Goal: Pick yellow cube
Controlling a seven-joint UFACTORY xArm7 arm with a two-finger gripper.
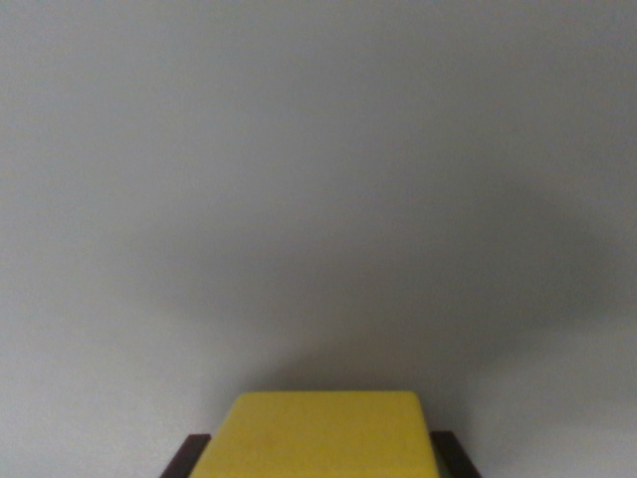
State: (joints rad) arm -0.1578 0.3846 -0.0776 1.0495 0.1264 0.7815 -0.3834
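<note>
Cube (325,434) between the fingers, low in the wrist view.

You see the yellow cube at the bottom centre, with a dark finger (187,456) tight against its left side and another against its right, so the gripper (320,460) looks closed onto it. I judge the grasp made or nearly made. Whether the cube is lifted off the surface (318,179) you cannot tell from this view; raising it clear may be what remains. The surface is plain grey and bare, with a soft broad shadow spreading above the cube. Nothing of the room shows beyond it.
</note>
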